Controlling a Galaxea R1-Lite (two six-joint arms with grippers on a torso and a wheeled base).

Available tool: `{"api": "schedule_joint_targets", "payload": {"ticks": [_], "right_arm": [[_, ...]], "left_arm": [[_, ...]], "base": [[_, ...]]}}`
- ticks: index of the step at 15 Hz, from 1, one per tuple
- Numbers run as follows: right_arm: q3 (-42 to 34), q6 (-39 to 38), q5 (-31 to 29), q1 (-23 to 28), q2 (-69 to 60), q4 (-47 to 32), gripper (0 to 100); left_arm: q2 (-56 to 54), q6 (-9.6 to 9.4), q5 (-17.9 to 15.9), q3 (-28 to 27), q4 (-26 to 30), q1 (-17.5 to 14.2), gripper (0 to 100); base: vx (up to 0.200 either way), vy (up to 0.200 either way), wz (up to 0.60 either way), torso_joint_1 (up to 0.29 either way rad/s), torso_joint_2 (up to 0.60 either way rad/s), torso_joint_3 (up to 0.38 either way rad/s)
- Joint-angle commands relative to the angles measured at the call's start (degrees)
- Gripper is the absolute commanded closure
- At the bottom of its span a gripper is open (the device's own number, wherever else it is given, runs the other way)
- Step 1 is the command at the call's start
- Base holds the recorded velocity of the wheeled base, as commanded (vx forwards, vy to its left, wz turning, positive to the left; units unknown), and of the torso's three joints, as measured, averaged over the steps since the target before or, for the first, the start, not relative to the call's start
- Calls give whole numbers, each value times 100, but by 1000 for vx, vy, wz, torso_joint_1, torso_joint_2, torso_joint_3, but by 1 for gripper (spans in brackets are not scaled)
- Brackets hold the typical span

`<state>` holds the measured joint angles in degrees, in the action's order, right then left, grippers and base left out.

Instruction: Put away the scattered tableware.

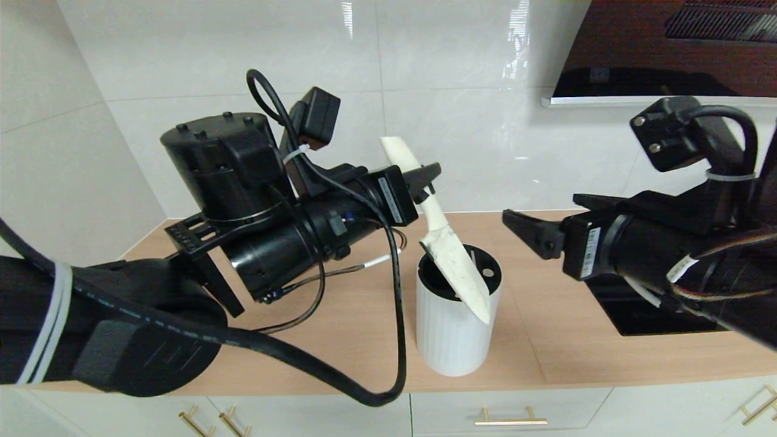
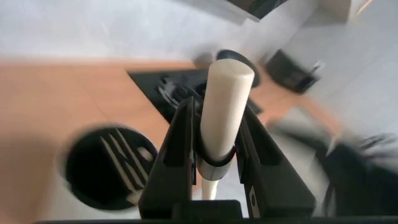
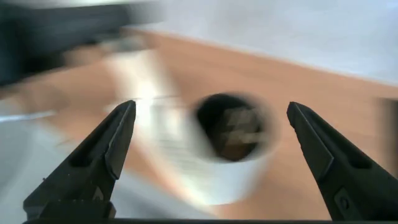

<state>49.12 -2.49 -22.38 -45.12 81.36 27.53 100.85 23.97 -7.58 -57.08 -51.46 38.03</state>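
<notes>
1. A white label [image 1: 388, 197] is stuck on the left gripper's body and another label [image 1: 592, 243] on the right gripper's; the print on both is too small to read.
2. The left gripper [image 1: 428, 182] is clamped on the handle of a white knife [image 1: 455, 261]. In the left wrist view its fingers [image 2: 180, 143] press the handle from both sides.
3. The knife hangs tilted, handle up and far, blade down and near. The blade crosses the mouth of a white ribbed utensil holder [image 1: 452, 340], and its tip shows in front of the holder's near-right rim. Whether the blade touches the rim cannot be told.
4. The holder stands on a wooden countertop [image 1: 340, 303], near its front edge. Pale pieces lie in its dark inside, too blurred to name.
5. The right gripper [image 1: 516, 224] hangs just right of the holder, its fingers [image 3: 118, 134] spread wide and holding nothing.
6. A black cooktop [image 1: 643, 315] is set into the countertop on the right.
</notes>
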Motion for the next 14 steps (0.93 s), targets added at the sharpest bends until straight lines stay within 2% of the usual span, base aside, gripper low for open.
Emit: {"api": "schedule_joint_targets", "payload": {"ticks": [1,2,3,4,5,6,7,8,9,10,14], "right_arm": [[10,55,59,469,-402,-107,0],[10,90,50,539,-375,-107,0],[1,108,50,557,-375,-116,0],[-7,117,50,618,-366,-107,0],[-16,117,50,618,-375,-116,0],[-7,117,50,627,-366,-116,0],[-25,117,50,671,-340,-116,0],[-25,117,50,706,-331,-116,0],[-25,117,50,715,-323,-116,0],[-25,117,50,715,-287,-116,0],[-25,117,41,715,-208,-116,0]], "left_arm": [[-4,-375,2,-339,-5,-235,100],[-31,-533,11,-374,-5,-305,100],[-57,-586,11,-366,-5,-305,100],[-57,-779,2,-330,-66,-305,100],[31,-1149,-24,-348,-145,-305,100],[312,-1694,-68,-550,-251,-305,100],[602,-2063,-59,-814,-479,-305,100],[804,-2186,-42,-840,-936,-305,100],[954,-2186,-59,-823,-1402,-297,100],[1033,-2212,-68,-823,-1569,-235,100],[1024,-2238,-59,-761,-1578,-94,100]], "base": [[0,0,0,0,0,0],[0,0,0,0,0,0],[0,0,0,0,0,0],[0,0,0,0,0,0],[0,0,0,0,0,0],[0,0,0,0,0,0],[0,0,0,0,0,0],[0,0,0,0,0,0],[0,0,0,0,0,0],[0,0,0,0,0,0],[0,0,0,0,0,0]]}}
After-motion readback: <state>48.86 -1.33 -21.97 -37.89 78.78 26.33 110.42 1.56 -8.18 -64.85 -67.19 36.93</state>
